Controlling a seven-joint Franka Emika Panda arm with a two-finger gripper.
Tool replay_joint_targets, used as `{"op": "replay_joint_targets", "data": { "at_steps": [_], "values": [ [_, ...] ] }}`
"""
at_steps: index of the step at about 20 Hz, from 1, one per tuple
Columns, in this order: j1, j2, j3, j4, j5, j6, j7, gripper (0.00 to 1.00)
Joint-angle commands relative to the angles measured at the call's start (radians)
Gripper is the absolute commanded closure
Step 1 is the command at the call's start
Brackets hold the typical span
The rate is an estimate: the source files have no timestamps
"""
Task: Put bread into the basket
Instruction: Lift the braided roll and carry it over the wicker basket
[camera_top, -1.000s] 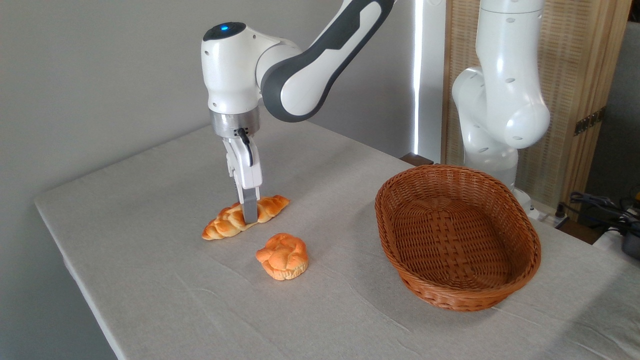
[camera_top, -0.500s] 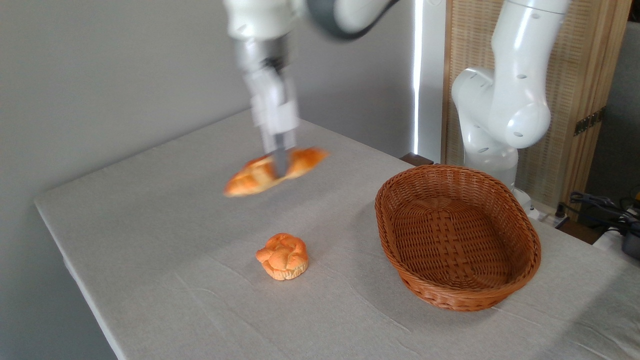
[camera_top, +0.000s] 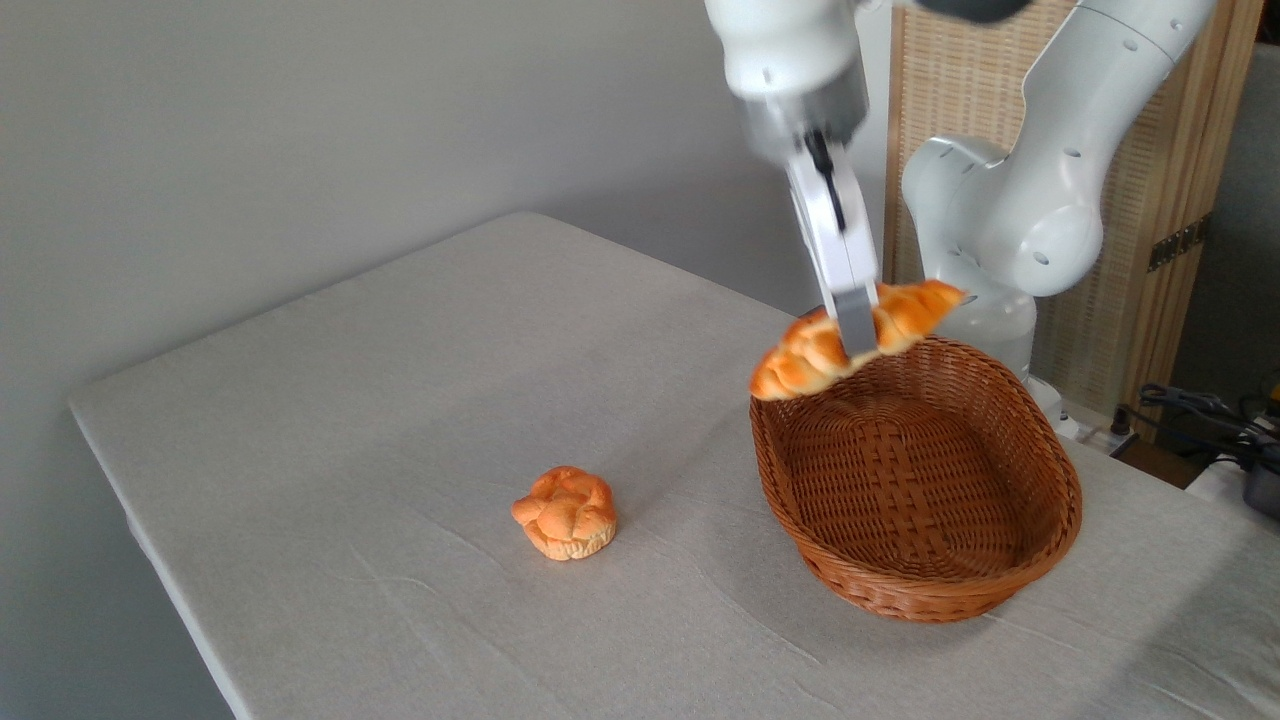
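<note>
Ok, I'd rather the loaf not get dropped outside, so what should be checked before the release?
1. Grip on the bread: gripper shut on its middle. Ok.
2. Bread clear of the table: held in the air. Ok.
3. Bread over the basket: near the far rim; whether fully above the inside, cannot tell.
4. Basket free to take it: nothing inside. Ok.
5. Bread level: tilted, left end lower. Not ok.
6. Bun out of the way: on the table, apart from the basket. Ok.

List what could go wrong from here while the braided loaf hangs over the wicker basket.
The long braided golden-orange loaf is pinched only at its middle by the gripper, so it may swivel or slip. Its ends overhang the back-left rim of the oval reddish-brown wicker basket; released here, it might catch the rim and tumble onto the table.
</note>
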Motion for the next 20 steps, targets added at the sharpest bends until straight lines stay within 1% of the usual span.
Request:
{"op": "replay_joint_targets", "data": {
  "at_steps": [1,2,3,4,5,6,7,8,9,10,12,14,16,20],
  "values": [
    [-0.015,0.003,0.028,-0.041,0.02,-0.006,0.041,0.72],
    [-0.017,0.003,0.028,-0.048,0.02,-0.006,0.041,0.67],
    [-0.024,0.004,0.028,-0.057,0.02,-0.004,0.041,0.67],
    [-0.032,0.009,0.028,-0.062,0.02,-0.007,0.039,0.61],
    [-0.032,0.02,0.028,-0.067,0.02,-0.007,0.036,0.46],
    [-0.038,0.035,0.028,-0.067,0.02,-0.018,0.025,0.4],
    [-0.054,0.044,0.029,-0.065,0.02,-0.027,0.022,0.37],
    [-0.055,0.046,0.029,-0.065,0.02,-0.025,0.016,0.29],
    [-0.049,0.05,0.029,-0.062,0.018,-0.022,0.016,0.23],
    [-0.046,0.052,0.028,-0.059,0.018,-0.022,0.016,0.1],
    [-0.029,0.07,0.026,-0.053,0.011,-0.021,0.016,0.0],
    [-0.015,0.089,0.019,-0.036,0.0,-0.025,0.015,0.0],
    [-0.014,0.087,0.02,-0.032,-0.017,-0.025,0.016,0.0],
    [-0.011,0.087,0.02,-0.015,-0.022,-0.029,0.016,0.0]
  ]
}}
